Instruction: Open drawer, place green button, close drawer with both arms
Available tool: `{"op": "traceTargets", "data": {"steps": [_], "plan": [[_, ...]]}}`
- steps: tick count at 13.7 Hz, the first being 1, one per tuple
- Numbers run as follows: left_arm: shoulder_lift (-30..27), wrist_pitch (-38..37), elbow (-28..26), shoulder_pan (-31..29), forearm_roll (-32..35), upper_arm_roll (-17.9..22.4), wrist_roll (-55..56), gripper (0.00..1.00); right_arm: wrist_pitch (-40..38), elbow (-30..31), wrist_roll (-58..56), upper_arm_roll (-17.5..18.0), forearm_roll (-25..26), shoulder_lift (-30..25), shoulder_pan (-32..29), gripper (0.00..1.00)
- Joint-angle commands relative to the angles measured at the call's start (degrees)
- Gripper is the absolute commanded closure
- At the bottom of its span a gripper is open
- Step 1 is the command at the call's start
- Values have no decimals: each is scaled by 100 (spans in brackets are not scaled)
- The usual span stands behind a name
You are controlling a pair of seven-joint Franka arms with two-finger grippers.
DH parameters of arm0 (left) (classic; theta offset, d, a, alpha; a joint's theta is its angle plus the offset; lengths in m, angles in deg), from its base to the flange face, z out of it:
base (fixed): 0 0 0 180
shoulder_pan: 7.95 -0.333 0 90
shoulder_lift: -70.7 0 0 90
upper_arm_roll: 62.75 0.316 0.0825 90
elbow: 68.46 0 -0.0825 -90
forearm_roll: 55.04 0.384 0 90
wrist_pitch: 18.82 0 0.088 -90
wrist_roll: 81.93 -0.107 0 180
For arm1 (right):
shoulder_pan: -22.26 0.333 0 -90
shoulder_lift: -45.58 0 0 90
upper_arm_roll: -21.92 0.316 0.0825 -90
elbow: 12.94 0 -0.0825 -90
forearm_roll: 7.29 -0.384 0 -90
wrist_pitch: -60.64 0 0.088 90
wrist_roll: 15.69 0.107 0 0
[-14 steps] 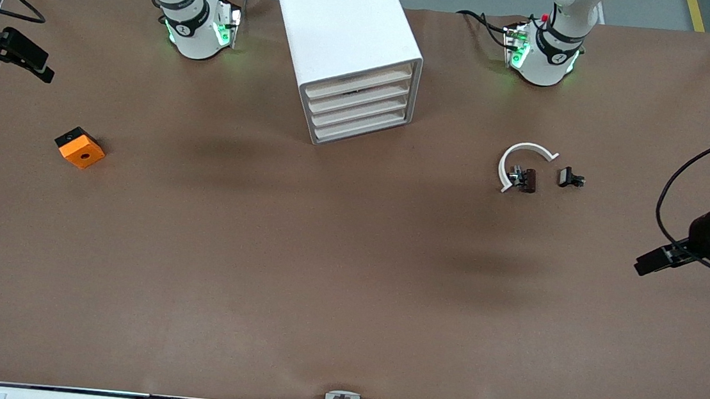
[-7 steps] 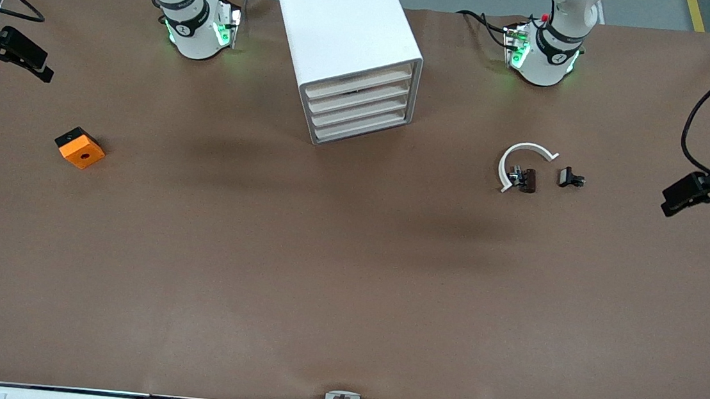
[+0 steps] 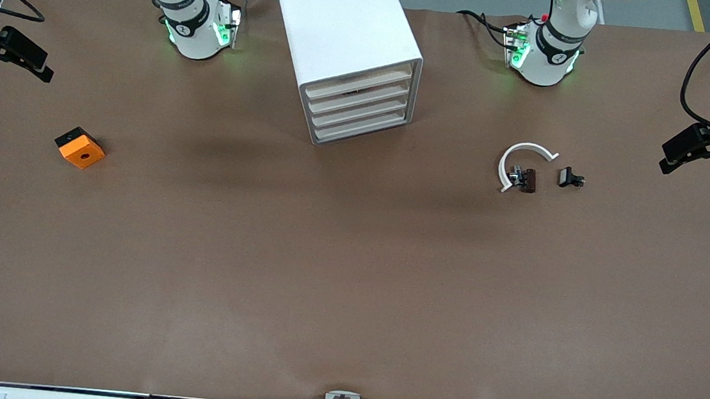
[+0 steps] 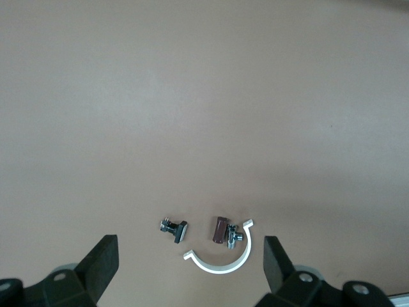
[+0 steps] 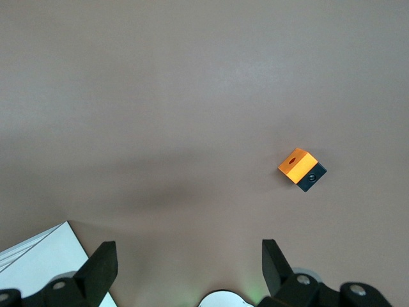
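Note:
The white cabinet [image 3: 338,24] stands between the arm bases, and its four beige-fronted drawers [image 3: 357,106] are all shut. A corner of the cabinet shows in the right wrist view [image 5: 38,262]. No green-capped button shows in any view. My left gripper [image 3: 673,157] is open and empty, up over the table's edge at the left arm's end; its jaws also show in the left wrist view [image 4: 190,268]. My right gripper [image 3: 38,72] is open and empty over the table's edge at the right arm's end; its jaws also show in the right wrist view [image 5: 190,265].
A white curved ring [image 3: 522,157] with a brown piece [image 3: 527,180] and a small black piece [image 3: 570,178] lies toward the left arm's end; the ring also shows in the left wrist view [image 4: 220,263]. An orange block [image 3: 80,148] lies toward the right arm's end and shows in the right wrist view [image 5: 297,165].
My left gripper has swung along the table's edge away from the front camera, toward the bases' side. The right gripper and the table's things have not moved.

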Motion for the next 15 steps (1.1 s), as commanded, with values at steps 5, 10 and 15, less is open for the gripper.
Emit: {"op": "traceTargets", "data": {"steps": [5,10,15], "plan": [[-140,-138,-165,61,-105,-52,-119,0,-20,-80,-38,64,33,12,-74,0],[-158,-595,-15,17,-97,-17,-627,0,-11,-80,-38,73,25,12,-74,0],[-88,-684,195,26,-18,-17,-621,0,-2,-80,-38,73,33,12,-65,0]]}}
